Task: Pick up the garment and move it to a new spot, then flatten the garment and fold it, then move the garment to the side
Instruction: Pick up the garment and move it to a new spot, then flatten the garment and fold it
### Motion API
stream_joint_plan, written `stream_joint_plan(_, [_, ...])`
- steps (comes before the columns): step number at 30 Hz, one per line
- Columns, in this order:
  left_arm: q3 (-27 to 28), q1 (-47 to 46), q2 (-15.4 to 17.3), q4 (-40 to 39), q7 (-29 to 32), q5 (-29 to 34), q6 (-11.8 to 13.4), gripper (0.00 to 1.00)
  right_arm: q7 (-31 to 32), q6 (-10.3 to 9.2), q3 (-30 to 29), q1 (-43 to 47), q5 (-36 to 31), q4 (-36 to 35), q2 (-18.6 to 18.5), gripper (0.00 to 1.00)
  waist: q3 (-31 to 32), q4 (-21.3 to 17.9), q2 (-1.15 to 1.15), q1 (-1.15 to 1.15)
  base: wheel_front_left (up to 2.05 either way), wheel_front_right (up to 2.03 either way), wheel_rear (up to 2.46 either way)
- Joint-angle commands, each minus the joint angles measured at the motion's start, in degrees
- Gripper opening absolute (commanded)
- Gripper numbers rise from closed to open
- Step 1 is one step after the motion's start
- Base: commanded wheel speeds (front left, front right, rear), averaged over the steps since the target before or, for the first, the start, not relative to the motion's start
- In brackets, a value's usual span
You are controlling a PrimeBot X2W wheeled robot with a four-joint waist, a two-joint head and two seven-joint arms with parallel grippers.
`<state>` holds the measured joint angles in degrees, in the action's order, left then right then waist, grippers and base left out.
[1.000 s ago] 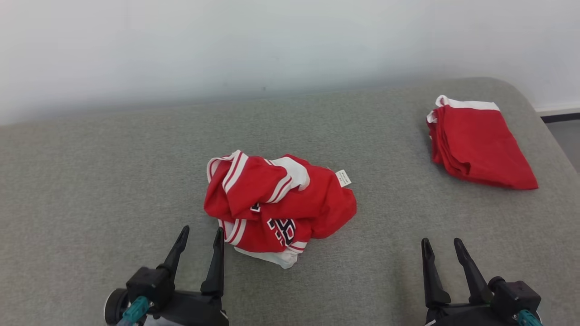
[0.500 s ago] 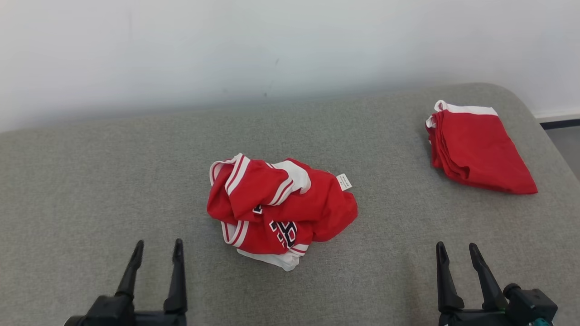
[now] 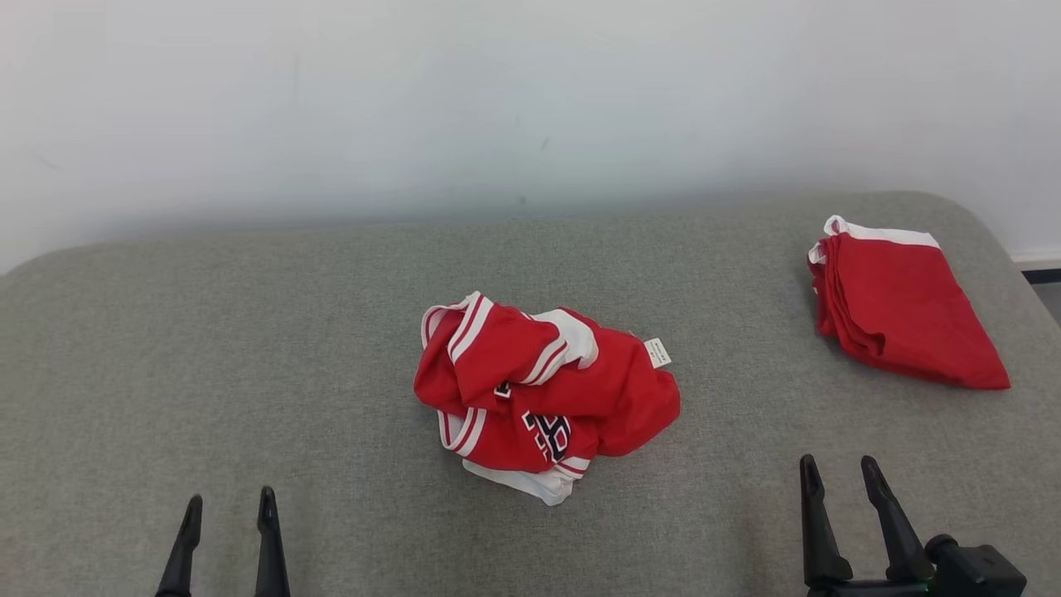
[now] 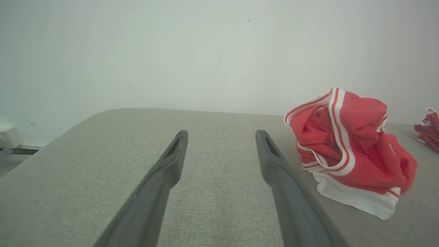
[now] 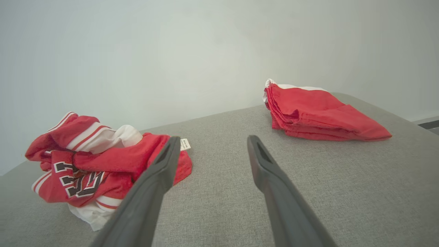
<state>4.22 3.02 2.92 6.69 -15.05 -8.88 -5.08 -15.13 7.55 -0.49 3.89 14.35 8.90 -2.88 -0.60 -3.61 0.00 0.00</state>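
Note:
A crumpled red garment (image 3: 543,394) with white trim and dark numerals lies in a heap at the middle of the grey padded surface (image 3: 249,332). It also appears as the garment (image 4: 346,151) at the right of the left wrist view and the garment (image 5: 103,161) at the left of the right wrist view. My left gripper (image 3: 230,502) stands open at the lower left, well short of the heap, with nothing between its fingers. My right gripper (image 3: 840,466) is open at the lower right, also apart from the heap and empty.
A second red garment (image 3: 899,311), folded flat with a white edge, lies at the far right of the surface near its rounded corner. A pale wall (image 3: 530,99) runs behind the surface. A strip of floor (image 3: 1046,286) shows past the right edge.
The head camera has tilted and shifted, so everything sits lower and further right in view. My left gripper has drawn back from beside the heap toward the lower left. The garment has not moved.

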Motion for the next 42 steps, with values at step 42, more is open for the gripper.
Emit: stream_joint_plan(42, [-1.0,4.0,0.0,-1.4,-0.1,0.4,3.1,1.0,0.0,-0.14,1.2,1.7,-1.5,-0.5,0.0,1.0,0.9,1.4,0.0,0.0,0.0,0.0,0.0])
